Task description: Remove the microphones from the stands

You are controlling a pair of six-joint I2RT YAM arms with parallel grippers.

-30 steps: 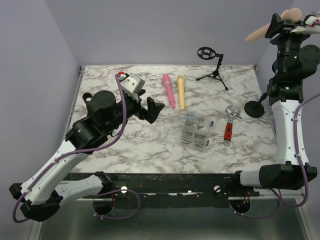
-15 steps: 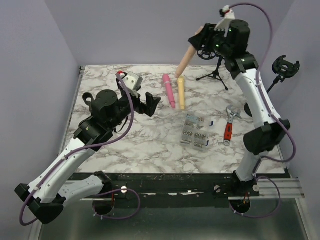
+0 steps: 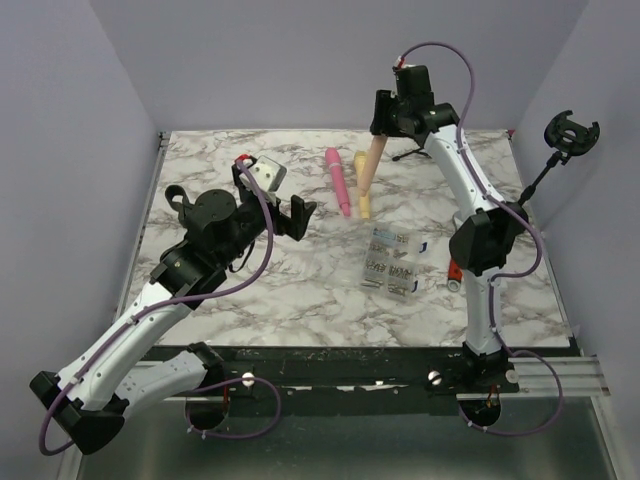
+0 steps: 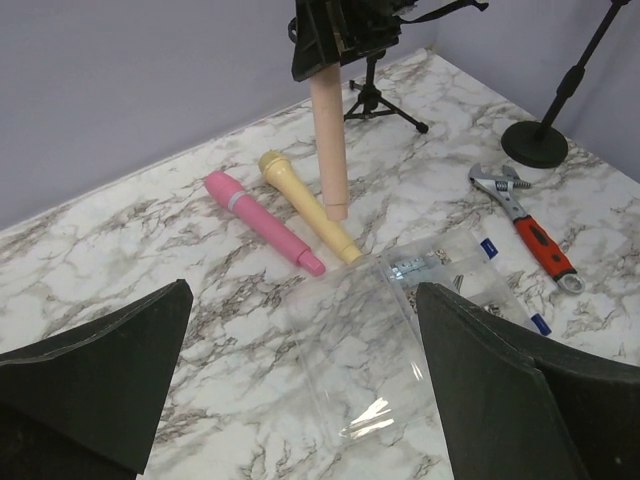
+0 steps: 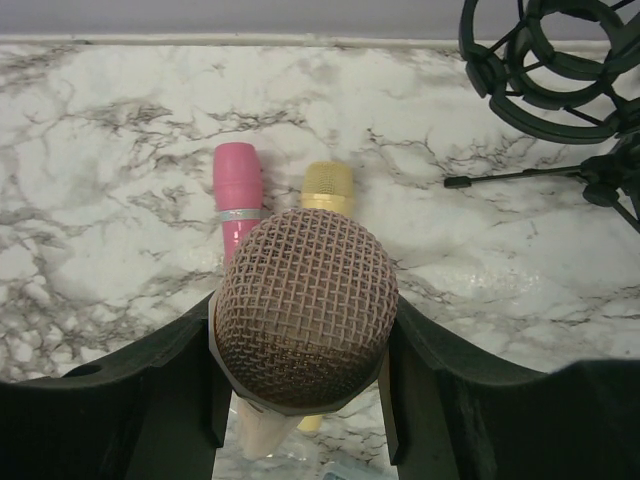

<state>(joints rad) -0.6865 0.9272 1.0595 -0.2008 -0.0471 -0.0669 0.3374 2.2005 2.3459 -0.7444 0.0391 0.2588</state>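
My right gripper (image 3: 385,112) is shut on the mesh head of a beige microphone (image 3: 371,162), which hangs handle down over the back of the table. Its handle tip is just above the yellow microphone (image 3: 362,188) lying beside a pink microphone (image 3: 338,182). In the right wrist view the mesh head (image 5: 305,300) fills the gap between my fingers (image 5: 180,390). The tall stand (image 3: 568,132) at the far right has an empty clip. A small tripod stand (image 5: 545,55) with an empty ring mount is behind. My left gripper (image 3: 288,212) is open and empty, at left centre.
A clear plastic parts box (image 3: 392,262) lies mid-table, right in front of my left gripper (image 4: 300,300). A red-handled wrench (image 4: 530,235) lies to the right of it. The tall stand's round base (image 4: 535,145) sits near the right edge. Walls close off three sides.
My right arm has swung from the far right, up by the tall stand, to the back middle, and brought the beige microphone down handle first over the yellow one. The left arm shifted only slightly.
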